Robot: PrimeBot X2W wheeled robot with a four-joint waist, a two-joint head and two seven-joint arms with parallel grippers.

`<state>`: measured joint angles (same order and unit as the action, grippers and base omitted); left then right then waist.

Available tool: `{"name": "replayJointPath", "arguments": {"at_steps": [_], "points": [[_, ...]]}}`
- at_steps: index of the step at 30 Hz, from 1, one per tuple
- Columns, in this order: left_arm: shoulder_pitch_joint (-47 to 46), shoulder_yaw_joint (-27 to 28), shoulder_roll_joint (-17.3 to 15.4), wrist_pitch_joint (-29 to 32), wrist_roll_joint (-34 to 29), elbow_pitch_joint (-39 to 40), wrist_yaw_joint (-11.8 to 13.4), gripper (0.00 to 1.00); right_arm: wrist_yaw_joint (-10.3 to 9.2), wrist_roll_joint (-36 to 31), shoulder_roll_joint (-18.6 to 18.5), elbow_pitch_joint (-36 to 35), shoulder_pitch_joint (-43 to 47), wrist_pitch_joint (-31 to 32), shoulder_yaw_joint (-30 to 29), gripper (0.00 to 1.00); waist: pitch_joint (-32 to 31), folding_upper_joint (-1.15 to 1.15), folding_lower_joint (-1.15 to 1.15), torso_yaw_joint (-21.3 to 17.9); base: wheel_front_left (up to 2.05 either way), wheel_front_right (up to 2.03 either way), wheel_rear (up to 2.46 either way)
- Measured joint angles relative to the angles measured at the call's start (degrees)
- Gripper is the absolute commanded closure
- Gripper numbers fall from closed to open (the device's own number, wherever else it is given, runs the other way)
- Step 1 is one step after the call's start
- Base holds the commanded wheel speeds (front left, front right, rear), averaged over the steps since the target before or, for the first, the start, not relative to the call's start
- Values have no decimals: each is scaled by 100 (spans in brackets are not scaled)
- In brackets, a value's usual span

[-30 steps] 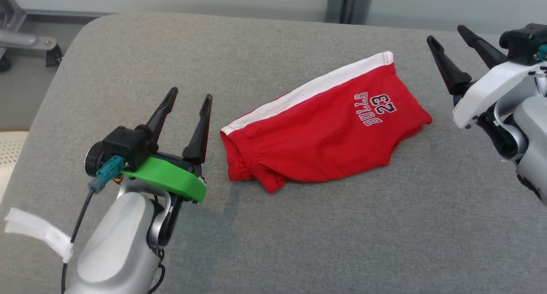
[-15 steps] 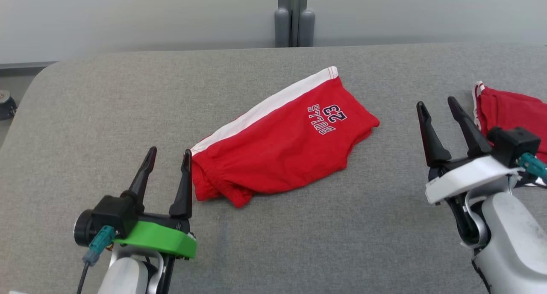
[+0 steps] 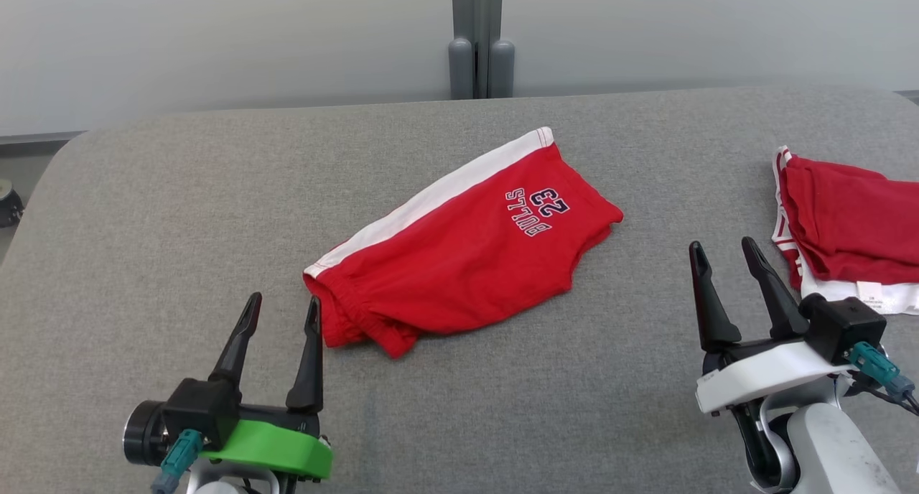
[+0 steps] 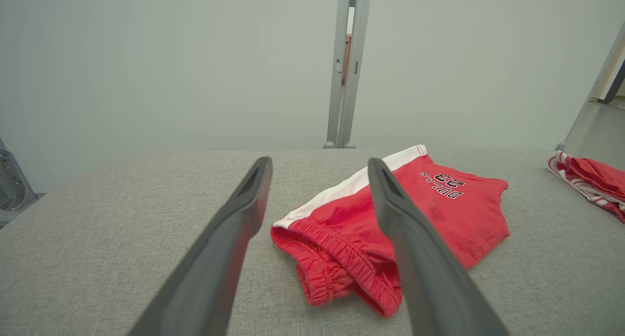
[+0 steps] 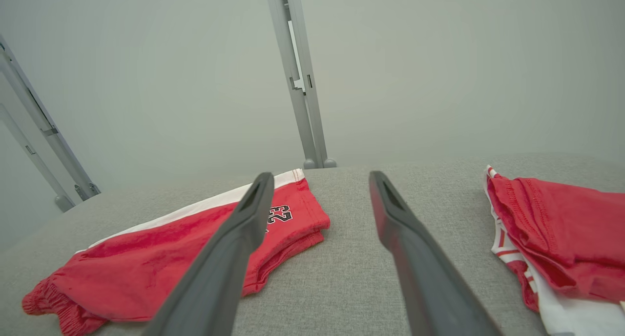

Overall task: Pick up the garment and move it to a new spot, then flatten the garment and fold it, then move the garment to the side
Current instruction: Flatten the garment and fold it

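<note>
The left gripper (image 3: 284, 300) is holding its two fingers parted with nothing between them, one fingertip sitting just beside the waistband end of the red shorts (image 3: 459, 264). The right gripper (image 3: 721, 244) is likewise standing spread and empty, between those shorts and a second red-and-white garment (image 3: 847, 228). Two grippers and two garments are showing, both garments lying on the one grey padded surface (image 3: 179, 192), the shorts near its middle.

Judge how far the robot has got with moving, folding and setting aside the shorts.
Partly done: the shorts lie doubled over and fairly flat on the cushion. In hand: nothing; the left gripper and right gripper are both open and empty. Left: probably moving the shorts aside, perhaps toward the other red garment at the right.
</note>
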<state>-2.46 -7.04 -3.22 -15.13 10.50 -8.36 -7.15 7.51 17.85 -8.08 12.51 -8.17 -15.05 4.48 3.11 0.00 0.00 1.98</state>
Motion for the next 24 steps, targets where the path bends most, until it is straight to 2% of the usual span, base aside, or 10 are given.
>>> {"name": "replayJointPath", "arguments": {"at_steps": [15, 18, 24], "points": [[-79, -176, 30, 0, 25, -74, -23, 0, 0, 70, 111, 131, 53, 73, 1, 0, 170, 0, 0, 146, 0, 0, 0], [-140, -203, 31, 0, 69, -74, -24, 0, -1, 589, 215, 215, -75, 293, 27, 0, 244, 0, 0, 231, 0, 0, 0], [-226, -267, 32, 0, 203, -31, -24, 0, -3, 2138, 426, 345, -404, 1133, -196, 0, 399, 0, 0, 455, 0, 0, 0]]}}
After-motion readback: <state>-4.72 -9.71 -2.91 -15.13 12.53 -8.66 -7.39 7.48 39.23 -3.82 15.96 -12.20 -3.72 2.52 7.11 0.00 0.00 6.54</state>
